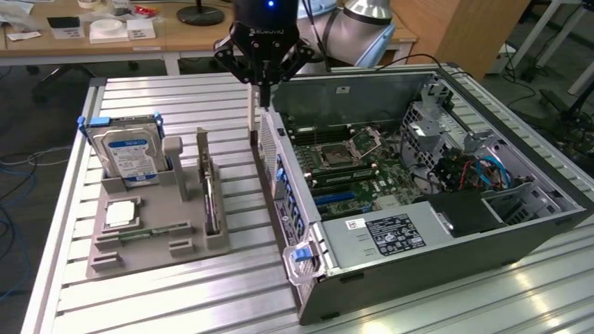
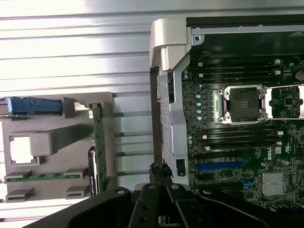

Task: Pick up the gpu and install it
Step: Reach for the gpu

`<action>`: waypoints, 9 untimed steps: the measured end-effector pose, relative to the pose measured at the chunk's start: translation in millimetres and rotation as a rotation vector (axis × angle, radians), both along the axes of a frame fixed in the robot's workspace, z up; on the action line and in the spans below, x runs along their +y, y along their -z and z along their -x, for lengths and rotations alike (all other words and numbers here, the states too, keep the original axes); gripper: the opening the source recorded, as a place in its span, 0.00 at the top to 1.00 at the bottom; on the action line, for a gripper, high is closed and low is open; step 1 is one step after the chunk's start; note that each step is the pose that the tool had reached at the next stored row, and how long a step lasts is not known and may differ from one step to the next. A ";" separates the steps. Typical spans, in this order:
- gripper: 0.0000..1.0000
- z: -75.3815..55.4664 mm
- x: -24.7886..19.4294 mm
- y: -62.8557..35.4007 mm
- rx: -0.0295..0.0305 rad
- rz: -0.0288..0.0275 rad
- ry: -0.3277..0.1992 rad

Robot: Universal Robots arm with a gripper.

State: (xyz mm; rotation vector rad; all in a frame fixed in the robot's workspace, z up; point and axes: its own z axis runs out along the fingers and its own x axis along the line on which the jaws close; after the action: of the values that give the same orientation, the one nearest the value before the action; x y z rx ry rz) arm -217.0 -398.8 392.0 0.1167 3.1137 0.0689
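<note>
Exterior view, end effector: the end effector (image 1: 264, 97) is seen closed, fingertips pressed together with nothing held between them. It is poised above the computer case (image 1: 446, 271), over the far end of the case wall that faces the grey tray (image 1: 158, 209).
Exterior view, gpu: the gpu (image 1: 210, 198) is stood on edge in a slot of the grey tray, which is set on the desk (image 1: 167, 292) just beside the computer case. The card is kept apart from the case wall.
Exterior view, long axis: the card's long axis is judged to run roughly parallel to that case wall.
Exterior view, bearing: from the end effector, the gpu is found lower down and off to the side away from the computer case. No contact is made.
Wrist view, end effector: the end effector (image 2: 160, 172) is shown shut and empty, its tips over the outer edge of the computer case (image 2: 166, 57).
Wrist view, gpu: the gpu (image 2: 98, 142) is seen edge-on as a thin strip in the grey tray (image 2: 61, 161), on the side of the end effector away from the computer case, with bare desk (image 2: 71, 47) between them.
Wrist view, alignment: the strip is seen to lie along the case wall, not across it.
</note>
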 end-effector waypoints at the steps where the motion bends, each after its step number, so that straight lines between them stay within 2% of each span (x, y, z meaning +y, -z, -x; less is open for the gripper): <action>1: 0.89 1.2 0.0 0.0 0.0000 0.0000 0.000; 9: 0.89 9.9 0.0 0.3 0.0000 0.0000 0.000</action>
State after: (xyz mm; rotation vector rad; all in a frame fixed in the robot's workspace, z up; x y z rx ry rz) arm -226.9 -398.9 391.7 0.1165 3.1137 0.0688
